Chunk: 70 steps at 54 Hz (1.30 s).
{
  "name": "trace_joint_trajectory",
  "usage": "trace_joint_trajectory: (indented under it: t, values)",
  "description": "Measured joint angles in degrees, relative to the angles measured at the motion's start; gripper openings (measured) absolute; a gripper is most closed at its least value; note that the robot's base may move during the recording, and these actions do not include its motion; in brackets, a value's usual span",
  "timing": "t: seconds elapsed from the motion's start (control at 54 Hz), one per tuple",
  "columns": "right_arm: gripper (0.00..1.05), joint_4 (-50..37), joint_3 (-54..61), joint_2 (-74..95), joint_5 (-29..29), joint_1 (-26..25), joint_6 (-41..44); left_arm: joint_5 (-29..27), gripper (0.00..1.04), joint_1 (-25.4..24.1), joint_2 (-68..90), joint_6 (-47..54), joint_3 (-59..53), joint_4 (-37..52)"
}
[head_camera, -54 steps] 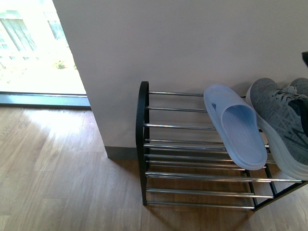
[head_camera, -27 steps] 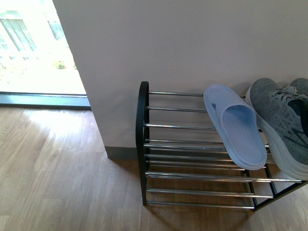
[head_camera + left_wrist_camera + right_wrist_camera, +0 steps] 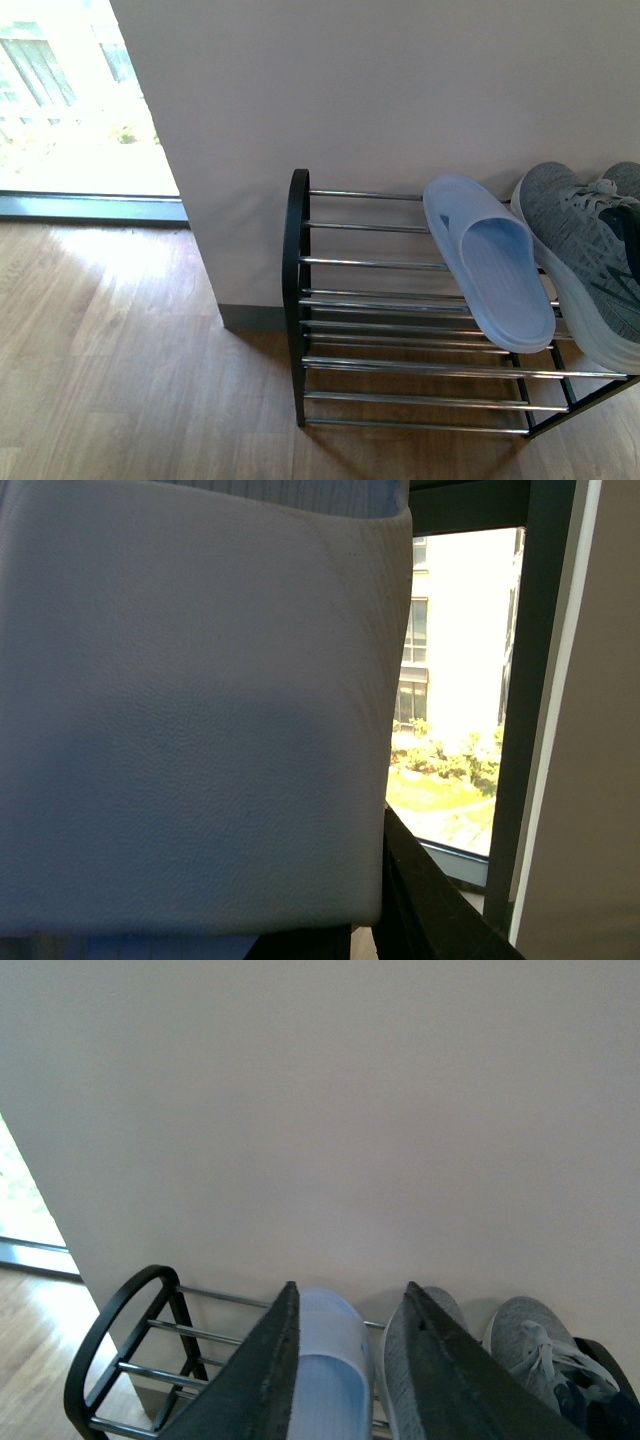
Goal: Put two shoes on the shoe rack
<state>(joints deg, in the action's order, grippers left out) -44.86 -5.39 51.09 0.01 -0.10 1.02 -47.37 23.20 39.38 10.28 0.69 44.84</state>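
- Standing against a plain pale wall [image 3: 400,90], the black-framed shoe rack with chrome bars [image 3: 380,263] rests on a wood-plank floor [image 3: 120,370].
- On its top tier lie a pale blue rubber slide [image 3: 490,265] and, just beside it, a grey knit sneaker [image 3: 585,260].
- Bright window [image 3: 60,100] at left.
- Right pincer [image 3: 345,1365] is parted, empty; left pincer is shut.

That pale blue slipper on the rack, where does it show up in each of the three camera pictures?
Front view: the pale blue slide lies on the shoe rack's top tier, right of centre, beside a grey sneaker.
Left wrist view: not in it; a pale padded surface and a window fill the picture.
Right wrist view: at the bottom edge, seen between the right gripper's open jaws.
Shared landmark: the rack's rounded black end frame, in the front and right wrist views.
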Motion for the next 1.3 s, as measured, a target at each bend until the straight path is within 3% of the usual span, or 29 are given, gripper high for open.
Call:
trace_joint_trajectory:
  t: [0.167,0.944,1.296]
  values:
    - [0.01,-0.5,2.9,-3.4,0.0,0.0,-0.1,0.0,0.02,0.0,0.0,0.0,0.0,0.0]
    - [0.02,24.9,4.3,-31.1,0.0,0.0,-0.4,0.0,0.02,0.0,0.0,0.0,0.0,0.0]
    - [0.02,30.4,4.3,-36.7,0.0,0.0,-0.4,0.0,0.02,0.0,0.0,0.0,0.0,0.0]
